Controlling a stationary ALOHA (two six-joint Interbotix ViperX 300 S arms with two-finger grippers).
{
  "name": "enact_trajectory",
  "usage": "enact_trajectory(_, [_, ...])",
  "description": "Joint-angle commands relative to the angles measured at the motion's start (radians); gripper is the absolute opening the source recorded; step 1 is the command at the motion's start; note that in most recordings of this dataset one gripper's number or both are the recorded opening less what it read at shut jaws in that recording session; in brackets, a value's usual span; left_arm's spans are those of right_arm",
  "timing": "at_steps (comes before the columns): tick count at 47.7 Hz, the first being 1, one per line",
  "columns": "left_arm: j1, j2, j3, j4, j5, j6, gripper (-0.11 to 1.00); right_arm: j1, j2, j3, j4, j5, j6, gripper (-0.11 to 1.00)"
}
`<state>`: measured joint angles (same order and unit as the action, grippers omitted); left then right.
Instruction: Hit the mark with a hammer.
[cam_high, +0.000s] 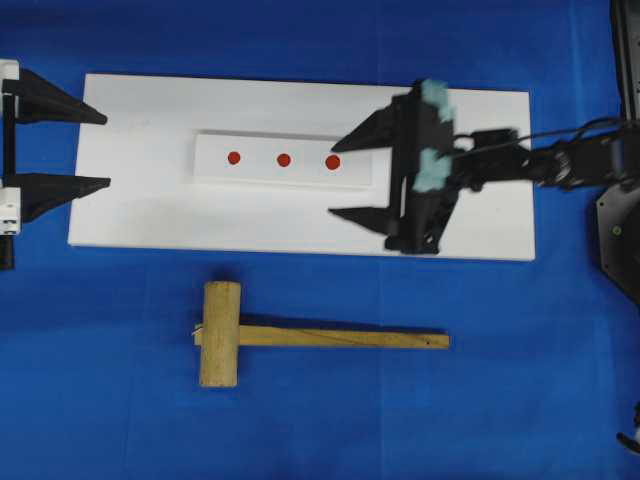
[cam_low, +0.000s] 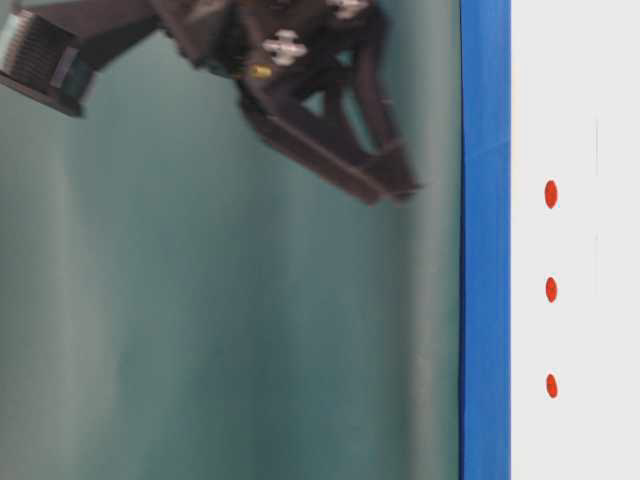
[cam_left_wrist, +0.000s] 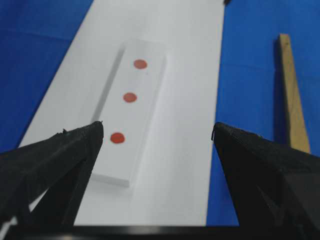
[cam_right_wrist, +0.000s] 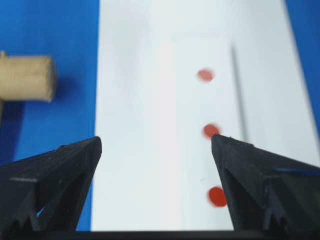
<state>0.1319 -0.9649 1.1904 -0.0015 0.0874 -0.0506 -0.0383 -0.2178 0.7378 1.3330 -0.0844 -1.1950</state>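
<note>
Blue cloth (cam_high: 100, 400) covers the table; white board (cam_high: 140, 200) is the landmark. Hammer (cam_high: 290, 336) lies on the cloth just beside the board's near edge. Right gripper (cam_high: 345, 178), jaws apart and empty, hangs over the board's right part. Left gripper (cam_high: 105, 150), jaws apart and empty, sits at its left edge.

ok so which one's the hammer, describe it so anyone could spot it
Start at the big white board on the blue cloth. Just below its long edge, on bare cloth, lies the hammer: light wood, thick cylindrical head, long flat handle. It is the only wooden thing there.
</note>
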Motion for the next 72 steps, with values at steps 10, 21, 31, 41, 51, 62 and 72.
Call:
enact_trajectory(10, [-0.003, -0.055, -0.008, -0.002, -0.005, 0.005, 0.89, -0.021, -0.213, 0.100, -0.002, 0.003, -0.014, 0.80])
enact_trajectory(21, [-0.014, -0.100, 0.012, 0.000, -0.003, 0.028, 0.87, -0.021, -0.396, 0.212, 0.000, 0.009, -0.014, 0.80])
enact_trajectory(31, [-0.046, -0.143, 0.035, 0.000, -0.003, 0.072, 0.85, -0.021, -0.549, 0.324, 0.000, 0.020, -0.012, 0.80])
enact_trajectory(41, [-0.080, -0.187, 0.083, -0.002, -0.005, 0.074, 0.85, -0.021, -0.676, 0.430, 0.002, 0.031, -0.012, 0.80])
enact_trajectory(51, [-0.103, -0.229, 0.133, 0.000, -0.011, 0.075, 0.85, -0.020, -0.750, 0.526, 0.003, 0.029, -0.012, 0.80])
enact_trajectory(62, [-0.114, -0.252, 0.169, 0.000, -0.014, 0.075, 0.85, -0.021, -0.811, 0.603, 0.023, 0.028, -0.012, 0.79])
enact_trajectory(72, [-0.114, -0.255, 0.178, 0.000, -0.023, 0.075, 0.85, -0.017, -0.838, 0.632, 0.028, 0.035, -0.012, 0.73])
